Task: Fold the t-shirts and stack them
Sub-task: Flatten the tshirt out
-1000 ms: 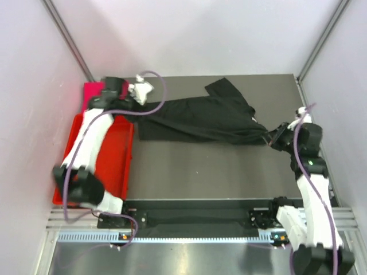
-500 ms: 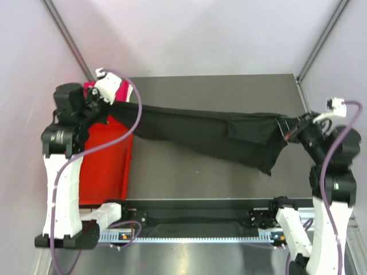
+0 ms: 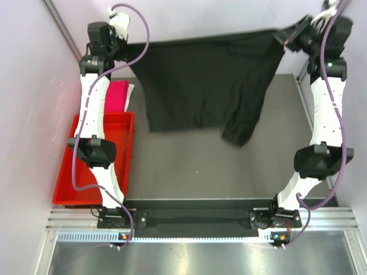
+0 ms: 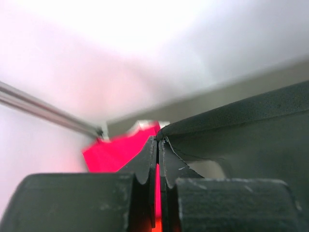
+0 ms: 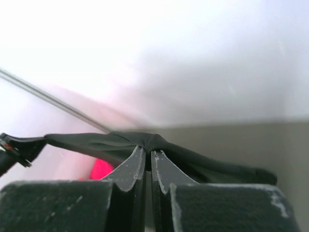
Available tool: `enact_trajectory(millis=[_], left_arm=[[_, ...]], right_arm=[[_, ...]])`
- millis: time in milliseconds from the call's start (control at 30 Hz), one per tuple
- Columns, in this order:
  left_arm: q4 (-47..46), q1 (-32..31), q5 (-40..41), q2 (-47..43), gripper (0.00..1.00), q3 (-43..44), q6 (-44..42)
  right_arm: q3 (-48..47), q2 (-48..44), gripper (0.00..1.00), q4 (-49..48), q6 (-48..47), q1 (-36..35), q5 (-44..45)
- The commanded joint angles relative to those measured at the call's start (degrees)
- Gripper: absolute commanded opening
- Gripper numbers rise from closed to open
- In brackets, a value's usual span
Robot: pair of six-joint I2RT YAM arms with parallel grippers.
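The black t-shirt (image 3: 200, 80) hangs spread in the air between both raised arms, its lower edge and one sleeve dangling over the grey table. My left gripper (image 3: 127, 44) is shut on the shirt's top left corner, the cloth showing in the left wrist view (image 4: 231, 130) at my gripper (image 4: 158, 140). My right gripper (image 3: 282, 33) is shut on the top right corner; the right wrist view shows the cloth (image 5: 203, 162) bunched at my gripper (image 5: 147, 153). The folded magenta-pink shirt (image 3: 116, 95) lies at the far left with a white edge (image 3: 131, 91) beside it.
A red plastic tray (image 3: 117, 152) stands at the left of the grey table (image 3: 229, 172). White walls close in on the left, back and right. Purple cables loop off both arms.
Both arms have risen and swung toward the back wall, lifting the black shirt off the table and stretching it into a hanging sheet. The pink shirt has come more fully into view.
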State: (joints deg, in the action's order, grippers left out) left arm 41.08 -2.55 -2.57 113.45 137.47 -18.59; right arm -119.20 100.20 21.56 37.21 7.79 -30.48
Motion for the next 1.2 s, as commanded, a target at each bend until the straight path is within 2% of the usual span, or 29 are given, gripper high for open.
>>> enact_trajectory(millis=[0,100,133,200,233,267,333,367,400,433,467,533,567,733,933,1067,1167], left_arm=[[-9.96,0.79,4.42,-3.32,0.0,6.85,2.16],[-11.19,0.7,1.18,-6.29,0.0,2.47,0.84],[-11.89,0.7,0.9,-7.27,0.0,0.63,0.57],[-13.65,0.61,-1.02,-10.86,0.0,-6.92,-0.39],[-14.01,0.7,-2.17,-12.27,0.0,-10.08,-0.92],[-14.27,0.7,-3.83,-13.68,0.0,-17.25,-2.4],[-14.89,0.7,-7.25,-18.25,0.0,-25.19,-3.38],[-14.98,0.7,-8.41,-19.74,0.0,-33.15,-4.69],[-15.15,0.7,-9.29,-23.06,0.0,-37.32,-5.31],[-15.59,0.7,-10.52,-24.75,0.0,-41.54,-5.75],[-16.9,0.7,-11.05,-26.33,0.0,-50.11,-6.89],[-17.96,0.7,-12.28,-30.91,0.0,-58.24,-8.21],[-17.62,0.7,-13.85,-32.05,0.0,-65.15,-9.96],[-14.37,0.61,-17.47,-37.68,0.0,-81.62,-15.59],[-12.26,0.17,-17.03,-37.69,0.0,-89.91,-20.95],[-11.11,0.17,-15.54,-34.89,0.0,-88.61,-20.53],[-10.84,0.26,-14.13,-31.46,0.0,-83.96,-17.63]], right_arm=[[-13.17,-0.62,0.0,-3.72,2.86,3.63,-1.87],[-6.69,-3.77,0.0,-5.65,2.78,5.48,-2.3],[-0.75,-5.09,0.0,-6.18,2.26,6.09,-2.48],[5.44,-9.66,0.0,-6.53,-0.11,6.44,-2.3],[12.34,-11.15,0.0,-5.92,-0.9,6.53,-2.13],[16.59,-14.74,0.0,-5.48,-1.78,6.62,-1.26],[26.07,-19.32,0.0,-5.65,-1.09,6.62,0.68],[35.34,-23.87,0.0,-5.74,-1.18,6.62,0.6],[40.05,-26.09,0.0,-5.57,-1.35,6.62,0.51],[49.58,-28.46,0.0,-5.48,-1.44,6.62,0.42],[54.37,-32.92,0.0,-6.09,-1.88,6.62,0.59],[66.04,-36.9,0.0,-5.48,-3.1,6.71,1.47],[69.07,-39.71,0.0,-3.39,-5.11,6.8,2.61],[84.36,-45.09,0.0,1.46,-8.65,7.32,4.72],[90.27,-43.78,0.0,0.42,-8.47,7.59,5.78],[90.98,-42.81,0.0,-3.1,-7.94,7.85,5.43],[88.97,-38.52,0.0,-8.1,-7.94,7.68,2.89]])
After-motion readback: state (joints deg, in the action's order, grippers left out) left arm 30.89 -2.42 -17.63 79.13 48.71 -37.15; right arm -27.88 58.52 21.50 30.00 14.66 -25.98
